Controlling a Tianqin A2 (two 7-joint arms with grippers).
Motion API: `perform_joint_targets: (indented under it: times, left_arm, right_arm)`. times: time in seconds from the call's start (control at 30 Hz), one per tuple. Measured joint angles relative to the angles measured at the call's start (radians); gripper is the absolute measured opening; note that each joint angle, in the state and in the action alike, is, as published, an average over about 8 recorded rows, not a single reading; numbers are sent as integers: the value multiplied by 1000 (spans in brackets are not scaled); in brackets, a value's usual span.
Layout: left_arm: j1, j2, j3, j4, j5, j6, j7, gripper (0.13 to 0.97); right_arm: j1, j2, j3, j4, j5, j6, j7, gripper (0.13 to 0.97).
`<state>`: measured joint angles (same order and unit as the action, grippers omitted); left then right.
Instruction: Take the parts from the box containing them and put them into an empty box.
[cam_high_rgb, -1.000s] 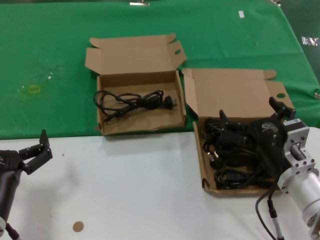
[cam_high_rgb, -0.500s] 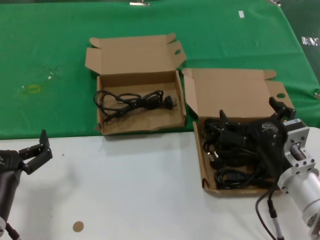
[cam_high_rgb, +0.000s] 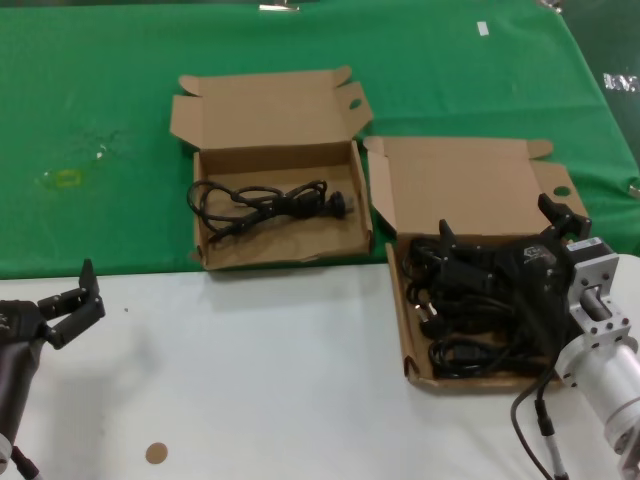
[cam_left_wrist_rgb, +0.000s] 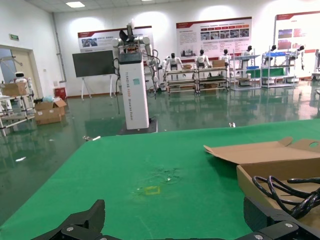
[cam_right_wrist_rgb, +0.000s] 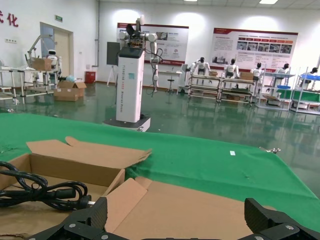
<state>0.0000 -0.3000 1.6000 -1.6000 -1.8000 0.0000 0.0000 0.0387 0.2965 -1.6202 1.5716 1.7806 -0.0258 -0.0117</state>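
The longer low-walled box (cam_high_rgb: 398, 312) stands at the right, lid open, holding several coiled black power cords (cam_high_rgb: 462, 325). My right gripper (cam_high_rgb: 497, 222) is open just over these cords, jaws spread wide with nothing between them; in the right wrist view (cam_right_wrist_rgb: 177, 222) the box's lid (cam_right_wrist_rgb: 200, 205) and the other box with its cord show past the jaws. The squarer box (cam_high_rgb: 285, 258) stands left of it with one black cord (cam_high_rgb: 265, 200) lying inside; that cord also shows in the right wrist view (cam_right_wrist_rgb: 45, 192) and the left wrist view (cam_left_wrist_rgb: 287, 192). My left gripper (cam_high_rgb: 72, 305) is parked open and empty at the near left.
The right box straddles the edge where the green cloth (cam_high_rgb: 100, 100) meets the white table (cam_high_rgb: 250, 380). A small brown disc (cam_high_rgb: 156, 453) lies on the white table near the front. A yellow mark (cam_high_rgb: 65, 178) is on the cloth at the far left.
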Motion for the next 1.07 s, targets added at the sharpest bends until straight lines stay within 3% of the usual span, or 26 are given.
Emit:
perform_joint_targets:
  times: [1.07]
  left_arm:
    - [0,0,0,0,0,0,0,966]
  right_arm:
    - [0,0,0,0,0,0,0,966]
